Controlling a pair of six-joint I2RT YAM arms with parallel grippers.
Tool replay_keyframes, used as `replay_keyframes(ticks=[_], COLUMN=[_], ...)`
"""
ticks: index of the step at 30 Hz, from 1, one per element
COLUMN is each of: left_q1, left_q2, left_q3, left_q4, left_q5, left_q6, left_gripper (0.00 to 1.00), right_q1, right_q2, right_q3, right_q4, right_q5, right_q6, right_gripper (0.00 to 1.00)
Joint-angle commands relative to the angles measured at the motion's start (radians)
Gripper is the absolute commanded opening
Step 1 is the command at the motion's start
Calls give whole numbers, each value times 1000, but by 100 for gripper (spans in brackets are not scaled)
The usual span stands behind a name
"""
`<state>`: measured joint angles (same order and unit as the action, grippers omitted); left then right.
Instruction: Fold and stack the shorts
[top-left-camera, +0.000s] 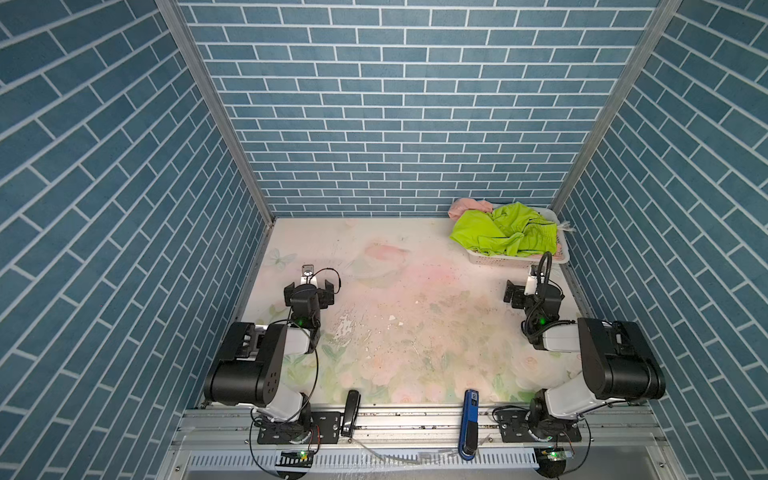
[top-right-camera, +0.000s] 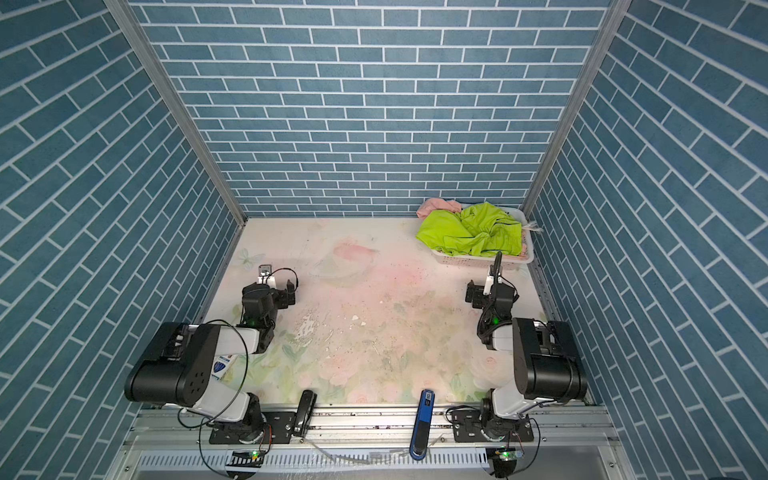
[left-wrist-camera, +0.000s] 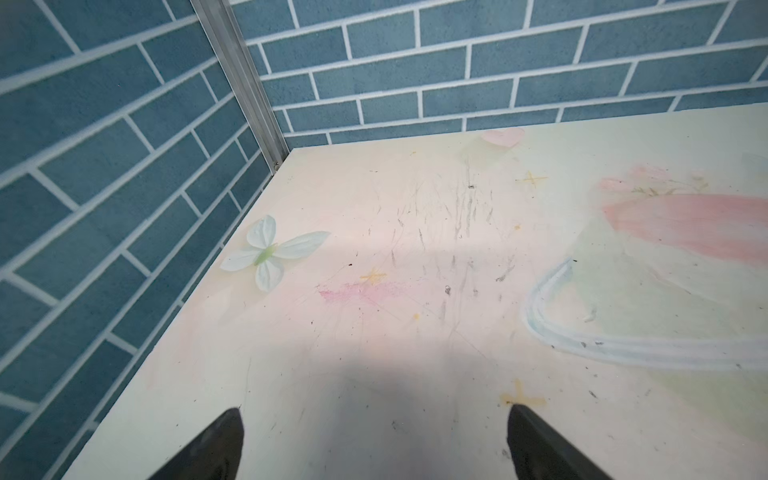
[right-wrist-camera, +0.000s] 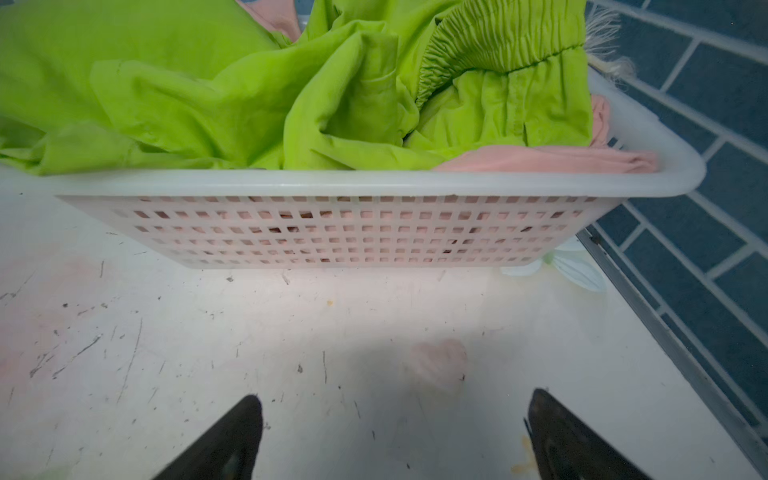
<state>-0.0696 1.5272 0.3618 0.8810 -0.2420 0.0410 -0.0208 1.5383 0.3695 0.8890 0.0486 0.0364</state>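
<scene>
The lime-green shorts (top-left-camera: 505, 230) (top-right-camera: 471, 230) lie crumpled on top of a white perforated basket (top-left-camera: 515, 259) at the back right, gathered waistband showing in the right wrist view (right-wrist-camera: 249, 95). The salmon-pink shorts (top-left-camera: 469, 208) (right-wrist-camera: 552, 160) lie under them, with one end hanging over the basket's far left rim. My right gripper (top-left-camera: 534, 289) (right-wrist-camera: 395, 395) hovers open just in front of the basket (right-wrist-camera: 353, 183), empty. My left gripper (top-left-camera: 309, 288) (left-wrist-camera: 374, 409) is open and empty over the left side of the table, far from the shorts.
Blue brick-pattern walls close in the table (top-left-camera: 415, 332) at the back and both sides, and the basket sits tight in the back right corner. A black tool (top-left-camera: 351, 411) and a blue tool (top-left-camera: 469, 422) lie on the front rail.
</scene>
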Motion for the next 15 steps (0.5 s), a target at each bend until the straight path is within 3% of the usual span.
replay_keyframes(ticks=[1, 15], left_q1=[5, 5], left_q2=[2, 3], left_q3=[12, 12], left_q4=[9, 9], left_q5=[-3, -3], left_q6=[-1, -1], left_gripper=[100, 100], right_q1=[-2, -3], right_q2=[4, 3], right_q3=[16, 19], right_q4=[-9, -10], right_q5=[9, 17], right_q6=[2, 7], right_gripper=[99, 99])
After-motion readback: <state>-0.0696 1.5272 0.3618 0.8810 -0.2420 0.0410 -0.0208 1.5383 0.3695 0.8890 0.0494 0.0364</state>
